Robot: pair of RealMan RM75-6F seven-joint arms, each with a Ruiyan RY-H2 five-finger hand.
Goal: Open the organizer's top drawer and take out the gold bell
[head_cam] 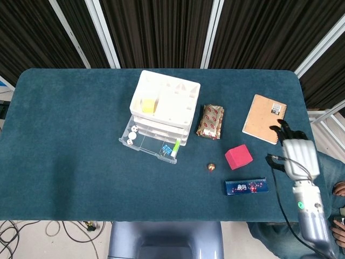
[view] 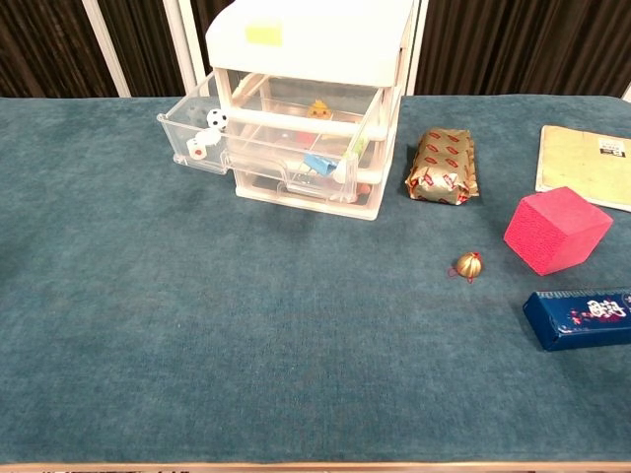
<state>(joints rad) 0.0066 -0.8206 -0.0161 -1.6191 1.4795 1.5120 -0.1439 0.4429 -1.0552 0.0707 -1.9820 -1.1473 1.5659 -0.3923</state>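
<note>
The small gold bell [head_cam: 211,166] [view: 468,265] lies alone on the teal cloth, in front of the wrapped packet and left of the pink cube. The white organizer [head_cam: 161,110] [view: 308,99] stands at the back centre with its clear top drawer [head_cam: 148,141] [view: 202,133] pulled out, dice inside it. My right hand [head_cam: 296,152] hovers over the table's right edge, well clear of the bell, fingers spread and holding nothing. It shows only in the head view. My left hand appears in neither view.
A gold-and-red wrapped packet [head_cam: 210,122] [view: 444,166] lies right of the organizer. A pink cube [head_cam: 238,156] [view: 555,230], a blue box [head_cam: 246,186] [view: 580,317] and a brown notebook [head_cam: 264,118] [view: 584,156] occupy the right side.
</note>
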